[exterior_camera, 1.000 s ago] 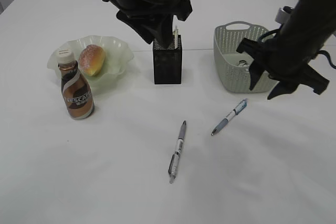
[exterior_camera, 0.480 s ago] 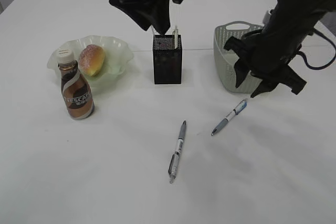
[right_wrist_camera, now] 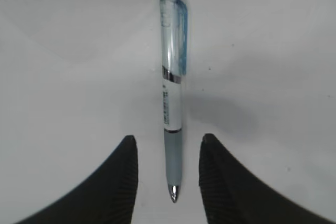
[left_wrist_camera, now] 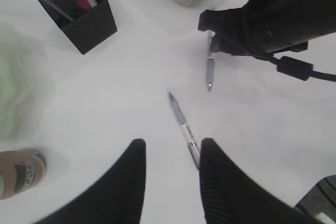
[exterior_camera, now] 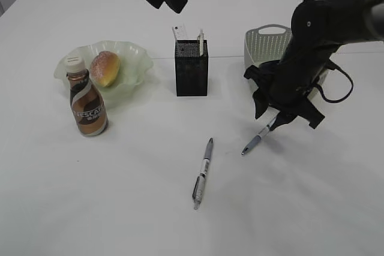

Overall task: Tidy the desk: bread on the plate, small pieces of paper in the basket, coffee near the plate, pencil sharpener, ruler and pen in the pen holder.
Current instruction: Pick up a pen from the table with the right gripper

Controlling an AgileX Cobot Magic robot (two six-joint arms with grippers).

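A blue pen (exterior_camera: 255,141) lies on the table in front of the basket (exterior_camera: 264,43). My right gripper (exterior_camera: 281,119) stands open low over it. In the right wrist view the fingers straddle the blue pen's (right_wrist_camera: 170,98) grey grip with a gap on each side. A grey pen (exterior_camera: 203,174) lies further forward. My left gripper (exterior_camera: 171,1) hangs open and empty high above the black mesh pen holder (exterior_camera: 191,70), which holds a white ruler (exterior_camera: 179,31) and a pen. Bread (exterior_camera: 105,68) sits on the green plate (exterior_camera: 135,58), with the coffee bottle (exterior_camera: 87,101) beside it. Paper pieces and the pencil sharpener are hidden.
From the left wrist view I see the grey pen (left_wrist_camera: 181,121) just beyond my left gripper (left_wrist_camera: 170,148), the right arm (left_wrist_camera: 273,14) over the blue pen (left_wrist_camera: 210,72), and the pen holder (left_wrist_camera: 84,11) at upper left. The table's far edge runs behind the basket.
The right gripper has swung left and down from beside the basket to sit over the blue pen. The left arm has risen up and away from the pen holder.
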